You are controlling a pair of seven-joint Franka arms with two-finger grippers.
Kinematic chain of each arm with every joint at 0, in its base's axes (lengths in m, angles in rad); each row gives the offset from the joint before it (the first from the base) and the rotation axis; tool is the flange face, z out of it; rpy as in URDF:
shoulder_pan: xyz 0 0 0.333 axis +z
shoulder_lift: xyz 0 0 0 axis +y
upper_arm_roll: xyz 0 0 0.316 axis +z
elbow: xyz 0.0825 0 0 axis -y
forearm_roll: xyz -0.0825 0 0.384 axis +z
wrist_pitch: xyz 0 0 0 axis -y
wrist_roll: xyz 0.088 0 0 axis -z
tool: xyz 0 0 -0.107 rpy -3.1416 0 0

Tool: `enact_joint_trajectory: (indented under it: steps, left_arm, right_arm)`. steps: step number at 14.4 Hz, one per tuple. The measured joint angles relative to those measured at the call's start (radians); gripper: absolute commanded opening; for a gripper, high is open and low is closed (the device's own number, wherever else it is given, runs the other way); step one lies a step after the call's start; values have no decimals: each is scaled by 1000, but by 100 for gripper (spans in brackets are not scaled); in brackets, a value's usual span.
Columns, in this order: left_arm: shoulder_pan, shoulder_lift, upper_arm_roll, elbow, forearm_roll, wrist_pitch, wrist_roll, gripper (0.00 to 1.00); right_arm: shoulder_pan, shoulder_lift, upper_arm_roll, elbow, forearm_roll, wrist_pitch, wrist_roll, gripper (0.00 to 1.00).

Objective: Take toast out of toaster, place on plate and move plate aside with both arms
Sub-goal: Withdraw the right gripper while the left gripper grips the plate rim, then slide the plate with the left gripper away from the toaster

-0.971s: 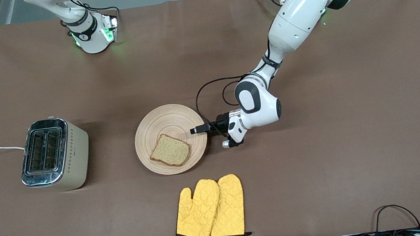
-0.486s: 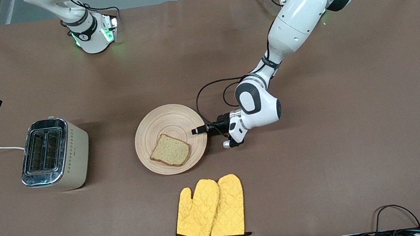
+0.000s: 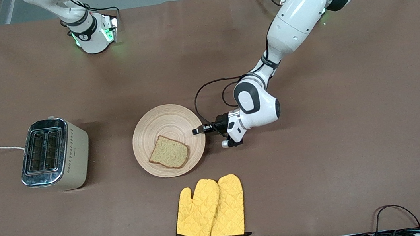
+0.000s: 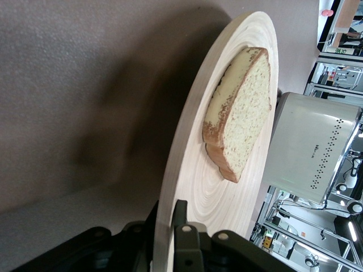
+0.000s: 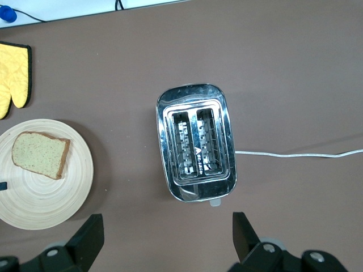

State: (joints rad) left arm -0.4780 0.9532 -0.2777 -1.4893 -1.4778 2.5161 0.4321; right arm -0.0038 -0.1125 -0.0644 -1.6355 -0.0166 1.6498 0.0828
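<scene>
Now, from the front view, the left gripper is pinching the rim of the plate at the edge toward the left arm's end of the table, jaws clamped on the wood. The toast is lying flat on the plate, toward the edge nearer the camera, and the toaster is standing well apart at the right arm's end, both slots empty. Counting here: one plate, one slice, one toaster, two yellow oven mitts lying side by side nearer the camera than the plate. The right gripper is showing at the edge of this view; the right arm is waiting.

Over to the left wrist view: one finger is sitting on top of the plate's rim, the other underneath, and the toast is resting just inside. To do this well, I'd say keep the plate level and slide it low and slow, so the slice is not skidding off.

In the right wrist view, the right gripper is hanging wide open and empty above the toaster, with the plate and the one slice beside it.
</scene>
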Motion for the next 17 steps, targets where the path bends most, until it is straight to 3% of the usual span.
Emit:
enact_joint_trajectory:
  steps: [9,17]
  left_arm:
    - [74,-23,4,-19,143,-16,23,0]
    - [263,-130,9,-159,285,-228,56,0]
  right_arm:
    - [0,0,-1,5,0,-4,0,100]
    - [0,8,0,5,0,-6,0,100]
